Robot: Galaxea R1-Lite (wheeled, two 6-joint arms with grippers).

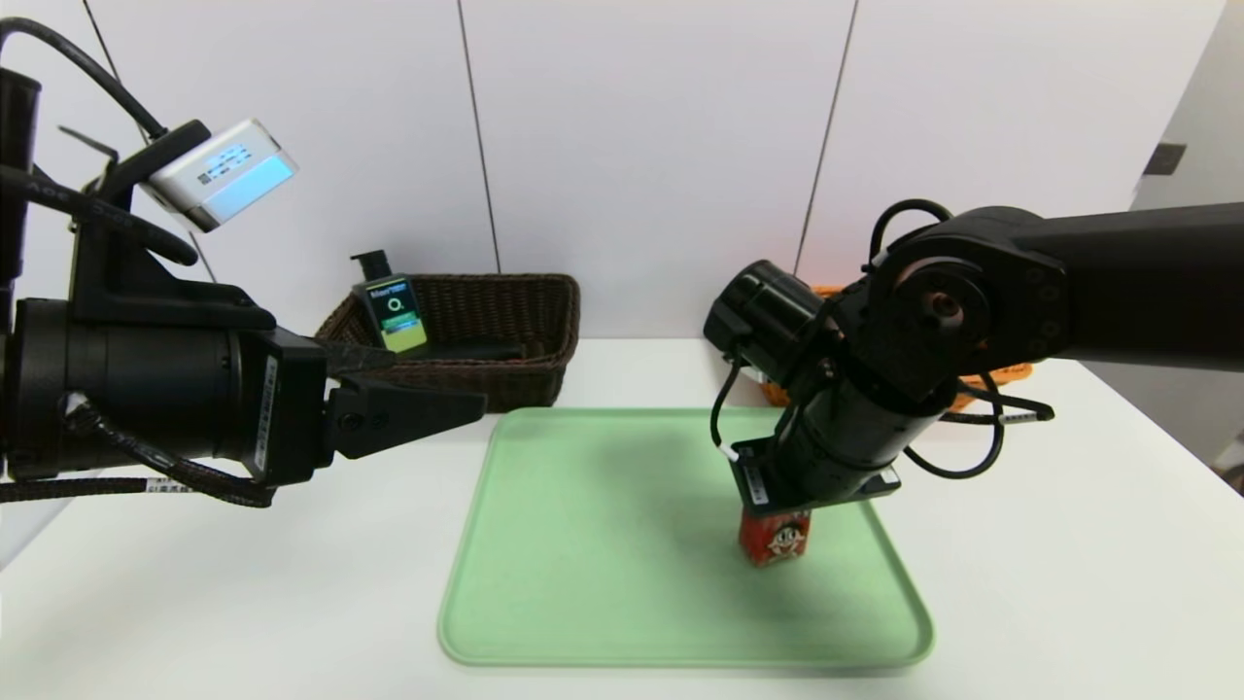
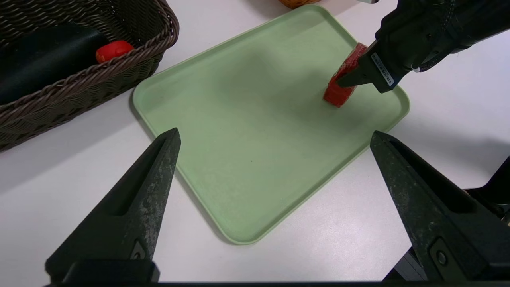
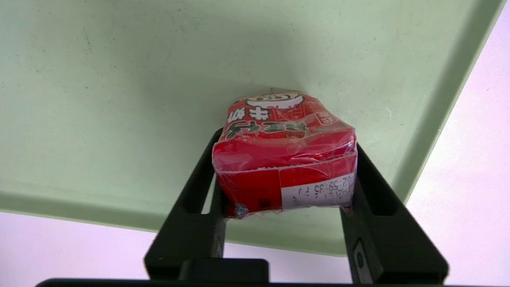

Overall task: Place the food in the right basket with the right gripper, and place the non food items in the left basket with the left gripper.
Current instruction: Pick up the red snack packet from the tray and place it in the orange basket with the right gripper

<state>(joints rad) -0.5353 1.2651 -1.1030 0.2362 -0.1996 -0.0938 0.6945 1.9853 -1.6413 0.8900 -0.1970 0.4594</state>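
The right arm reaches steeply down over the green tray's (image 1: 583,622) right side; the right gripper (image 3: 285,179) pinches the red drink carton (image 3: 279,159) standing there. The left gripper (image 2: 275,159) hovers spread wide beside the dark basket (image 1: 525,331).

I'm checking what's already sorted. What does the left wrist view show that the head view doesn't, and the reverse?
Only the left wrist view: the red rubber duck inside the dark brown basket, plus the left gripper with fingers spread. Only the head view: the pump bottle in that basket and the carton's cartoon face. Both: the green tray, the right gripper and the red drink carton on the tray.
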